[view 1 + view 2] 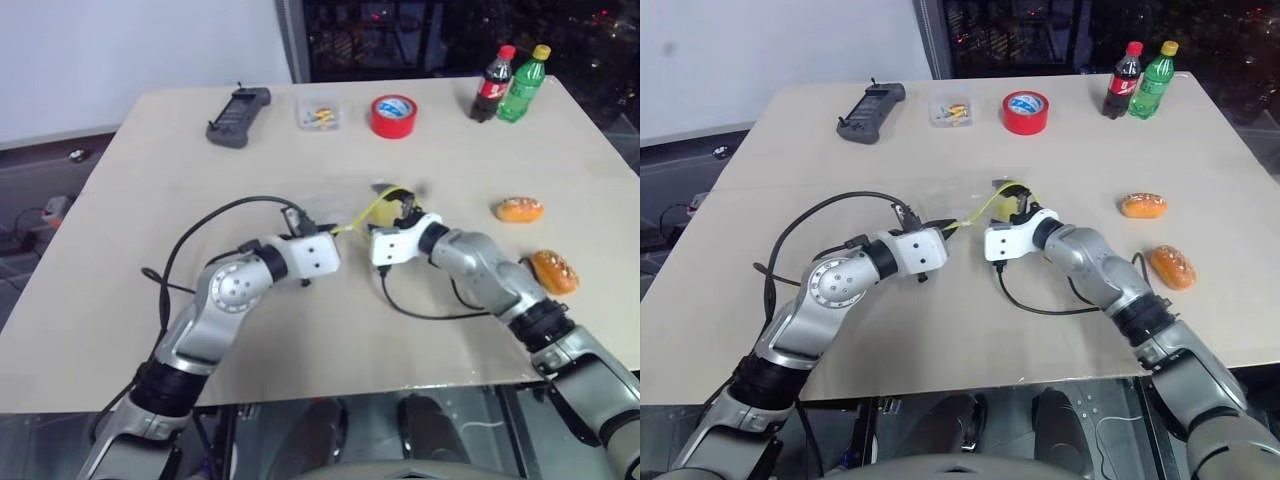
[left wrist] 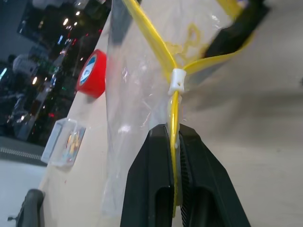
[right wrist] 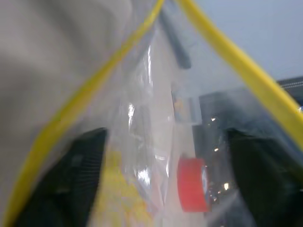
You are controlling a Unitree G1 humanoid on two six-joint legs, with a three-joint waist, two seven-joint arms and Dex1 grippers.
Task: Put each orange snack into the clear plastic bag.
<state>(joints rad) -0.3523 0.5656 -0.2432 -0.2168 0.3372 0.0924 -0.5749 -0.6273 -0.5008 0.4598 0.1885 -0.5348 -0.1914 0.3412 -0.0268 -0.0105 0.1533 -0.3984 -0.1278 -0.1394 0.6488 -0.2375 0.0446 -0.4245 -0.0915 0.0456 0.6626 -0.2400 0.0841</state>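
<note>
The left tool (image 2: 174, 151) is pinched tight on the yellow seal strip of the clear plastic bag (image 2: 142, 85), which looks thin, crinkly, limp and probably slippery, so the stiffer strip seems the best hold. The right tool (image 1: 1018, 208), fingers spread wide inside the mouth, faces it. Two speckled orange snacks (image 1: 519, 209) (image 1: 555, 270), probably light and soft, lie on the bench (image 1: 150, 200) well to its right.
</note>
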